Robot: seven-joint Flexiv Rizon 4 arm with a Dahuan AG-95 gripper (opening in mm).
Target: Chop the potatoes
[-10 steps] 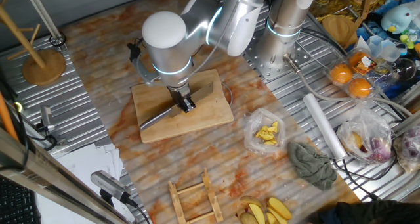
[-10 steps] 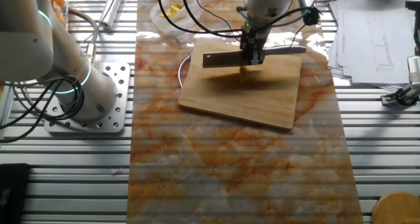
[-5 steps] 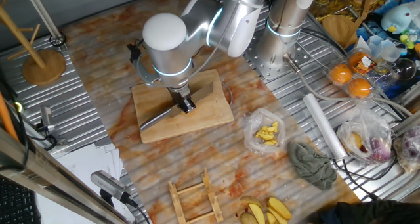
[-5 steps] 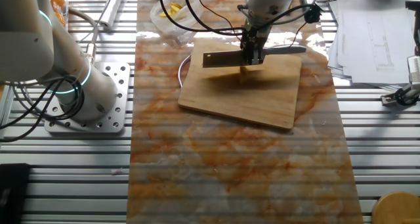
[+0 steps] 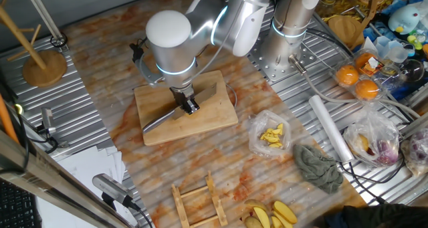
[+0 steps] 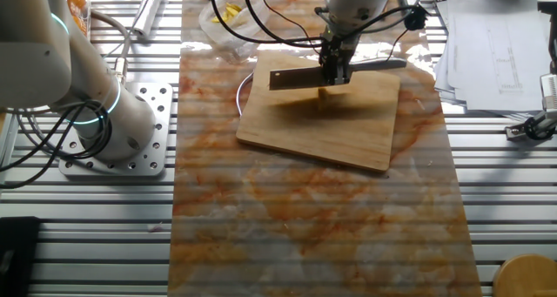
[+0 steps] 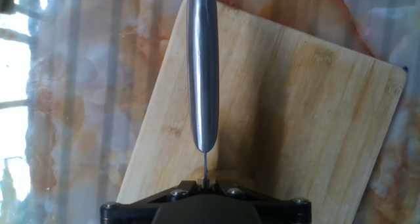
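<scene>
My gripper point(image 5: 189, 107) is shut on a steel knife point(image 5: 160, 121) and holds it over the wooden cutting board point(image 5: 210, 114). In the other fixed view the gripper point(image 6: 335, 73) holds the knife level, with the dark blade point(image 6: 291, 77) to the left and the handle point(image 6: 379, 66) to the right. A small pale potato piece point(image 6: 327, 93) lies on the board point(image 6: 348, 131) right under the knife. In the hand view I see the knife point(image 7: 202, 66) edge-on above the board point(image 7: 315, 119). A pale bump of the potato point(image 7: 222, 174) shows just beside the blade, partly hidden by the gripper body.
A clear bag of bright yellow pieces point(image 5: 272, 136) lies right of the board, with a grey cloth point(image 5: 319, 166) and a white roll point(image 5: 330, 128) beyond. Yellow wedges point(image 5: 271, 216) and a wooden rack point(image 5: 198, 200) sit at the front. A second arm's base point(image 6: 113, 127) stands beside the mat.
</scene>
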